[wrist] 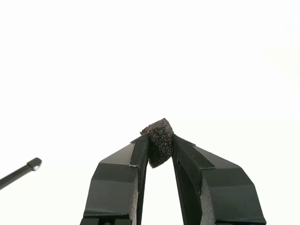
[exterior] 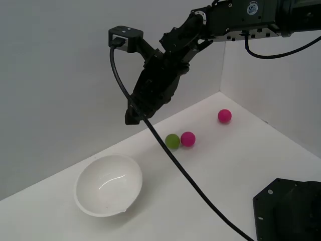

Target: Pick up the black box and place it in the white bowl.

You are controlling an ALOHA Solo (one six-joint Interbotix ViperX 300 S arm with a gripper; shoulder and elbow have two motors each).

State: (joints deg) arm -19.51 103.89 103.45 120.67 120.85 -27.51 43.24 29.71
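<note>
The gripper (wrist: 158, 140) is pinching the black box (wrist: 158, 143) between nearly closed fingers, hanging above the table (exterior: 225, 170). The white bowl (exterior: 108, 185) is sitting apart; a green ball (exterior: 172, 141) is touching a pink ball (exterior: 188, 138), another pink ball (exterior: 224, 116) lying beyond.

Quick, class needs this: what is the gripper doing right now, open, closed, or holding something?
Gripper: closed on the black box, pinched between its fingertips, raised above the table.

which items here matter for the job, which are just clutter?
Job:
black box, pinched in the gripper, held up off the table
white bowl, nothing in it

Clutter:
green ball, touching a pink ball
second pink ball, off by itself
</note>
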